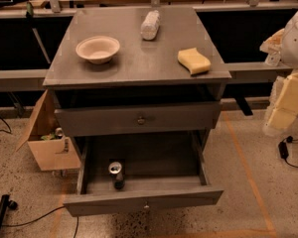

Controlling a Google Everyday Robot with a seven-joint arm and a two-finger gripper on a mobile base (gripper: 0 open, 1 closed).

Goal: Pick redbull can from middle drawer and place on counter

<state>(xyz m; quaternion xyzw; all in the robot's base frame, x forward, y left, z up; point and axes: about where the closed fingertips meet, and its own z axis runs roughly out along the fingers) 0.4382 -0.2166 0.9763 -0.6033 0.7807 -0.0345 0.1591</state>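
The redbull can (116,173) stands upright in the open middle drawer (144,201), near its front left. I see its silver top and dark body. The drawer is pulled far out below the counter (134,66). My gripper (284,105) shows as pale yellowish parts under a white arm at the right edge of the camera view. It is well to the right of the cabinet and far from the can, higher than the upper drawer.
On the counter are a beige bowl (98,48), a whitish plastic bottle (150,25) lying down and a yellow sponge (193,61). The taller-fronted upper drawer (139,119) sits just above the open one. A cardboard box (47,145) stands on the floor at left. Cables lie on the floor.
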